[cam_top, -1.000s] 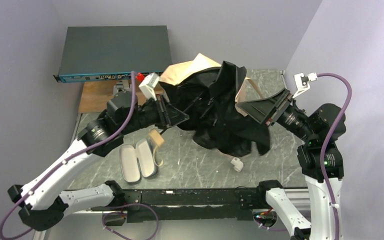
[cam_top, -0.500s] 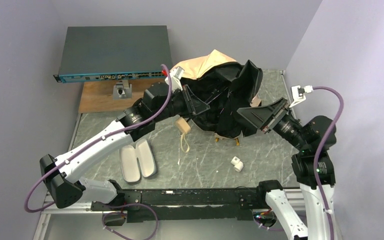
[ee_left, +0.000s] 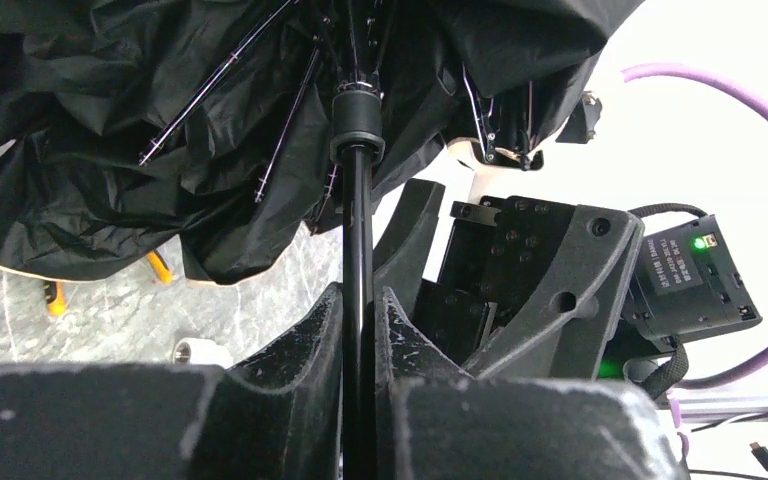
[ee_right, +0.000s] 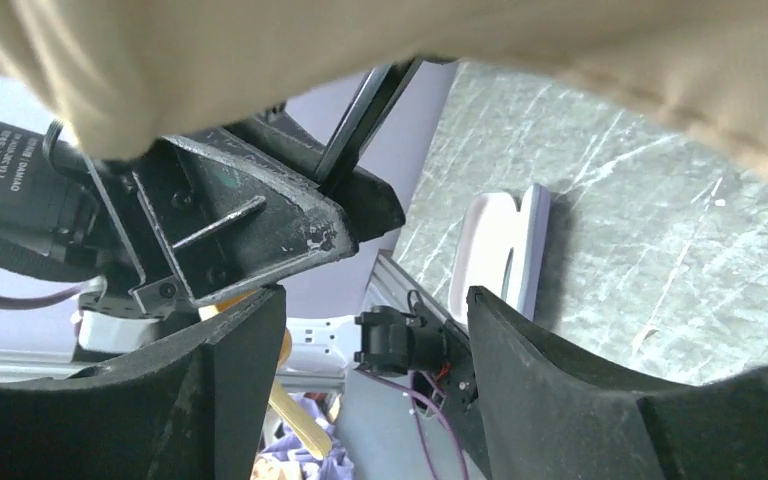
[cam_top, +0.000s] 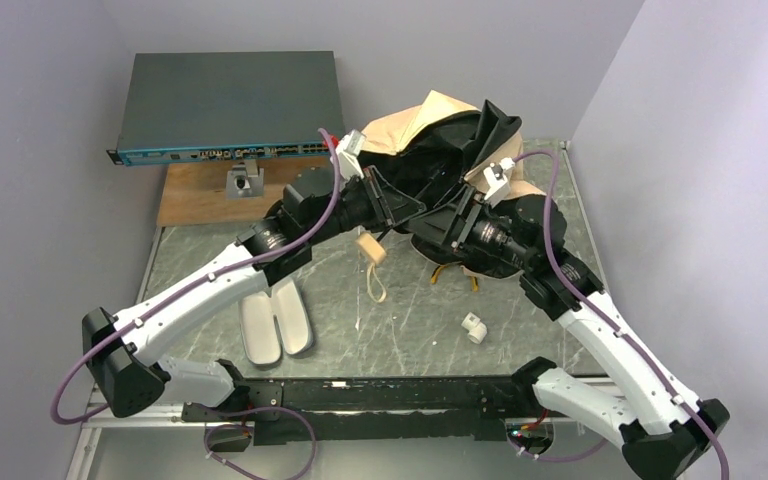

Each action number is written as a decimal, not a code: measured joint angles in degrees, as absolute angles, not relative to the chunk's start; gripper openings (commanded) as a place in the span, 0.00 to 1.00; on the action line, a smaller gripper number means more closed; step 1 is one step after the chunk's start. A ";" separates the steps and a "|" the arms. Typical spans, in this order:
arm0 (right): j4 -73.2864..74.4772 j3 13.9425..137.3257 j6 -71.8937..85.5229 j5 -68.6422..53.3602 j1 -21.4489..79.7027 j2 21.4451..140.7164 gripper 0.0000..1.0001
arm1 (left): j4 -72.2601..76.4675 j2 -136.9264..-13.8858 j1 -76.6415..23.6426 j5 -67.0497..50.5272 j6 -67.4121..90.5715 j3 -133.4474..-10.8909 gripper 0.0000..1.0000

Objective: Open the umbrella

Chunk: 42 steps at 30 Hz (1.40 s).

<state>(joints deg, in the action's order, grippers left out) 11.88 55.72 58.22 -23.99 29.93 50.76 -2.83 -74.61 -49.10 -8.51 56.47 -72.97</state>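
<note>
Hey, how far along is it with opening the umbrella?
Done: the umbrella is off the table, apart from the oval case lying open there.
In hand: the left fingers clamp the black shaft below the runner. The right fingers stand open close by, under the fabric.
Left: the ribs are folded and the canopy crumpled, so the runner likely needs pushing along the shaft.

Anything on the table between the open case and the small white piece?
No: the top view shows bare table between the open case and the white piece.
</note>
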 measured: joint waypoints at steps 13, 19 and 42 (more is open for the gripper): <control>3.36 54.33 59.68 -12.29 31.18 49.87 0.62 | -0.64 -67.55 -48.75 -7.97 57.34 -67.37 0.00; -1.54 55.13 60.51 -10.70 31.51 54.15 0.52 | 1.26 -67.22 -49.23 -10.81 59.48 -64.51 0.00; 5.23 60.38 55.66 -10.52 36.45 59.94 0.00 | -4.16 -62.87 -50.59 -17.45 54.65 -61.25 0.39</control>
